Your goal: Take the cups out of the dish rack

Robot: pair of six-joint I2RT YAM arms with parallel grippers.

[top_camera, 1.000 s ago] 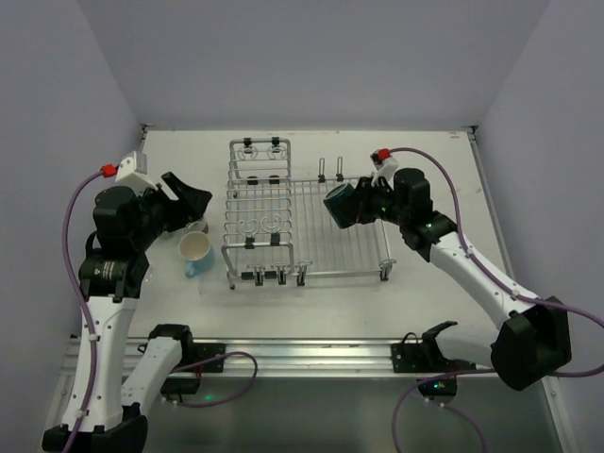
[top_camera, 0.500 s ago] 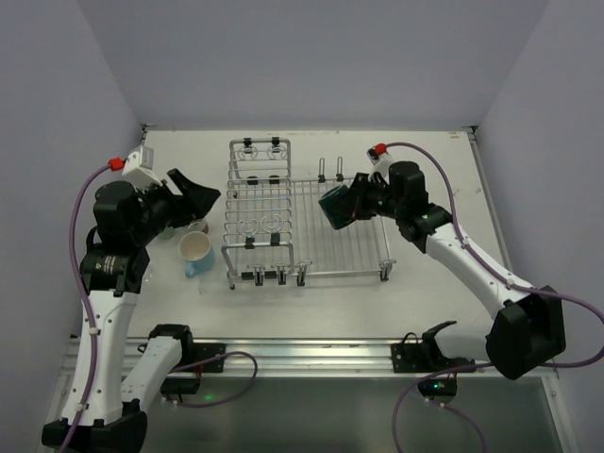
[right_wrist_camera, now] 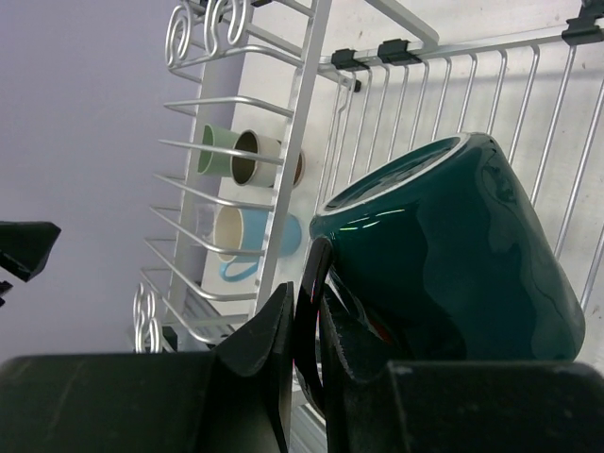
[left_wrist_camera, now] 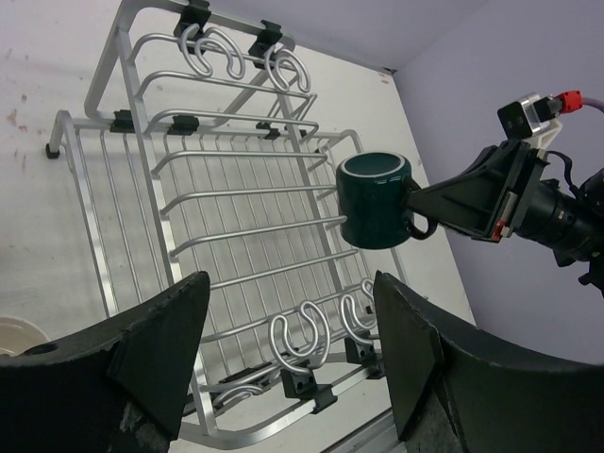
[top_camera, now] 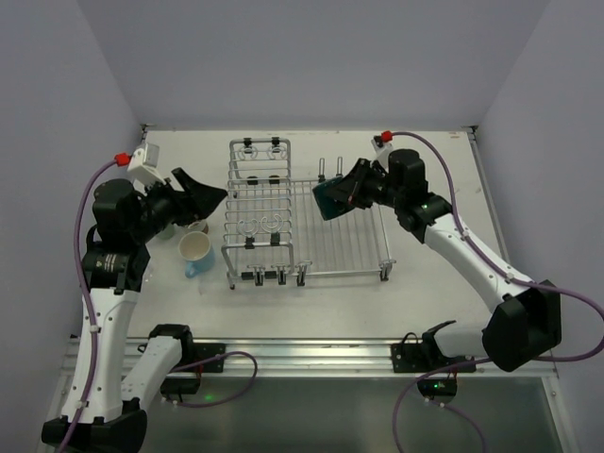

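Pinching the dark teal cup (top_camera: 329, 200) by its handle, right pincer (right_wrist_camera: 304, 321) hovered over the dish rack (top_camera: 311, 247); left pincer (top_camera: 203, 196) spread wide.

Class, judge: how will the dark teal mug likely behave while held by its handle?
The mug looks glossy, so its handle may slip in the right gripper. Held only there, it could swing. Probably ceramic: might chip against the rack.

Dish rack (top_camera: 283, 193) at middle of table (top_camera: 330, 302). On table left of it: handled mug (top_camera: 195, 250) in front, two cups (right_wrist_camera: 264, 159) just behind. Fourth cup (top_camera: 330, 200) above rack's right half.
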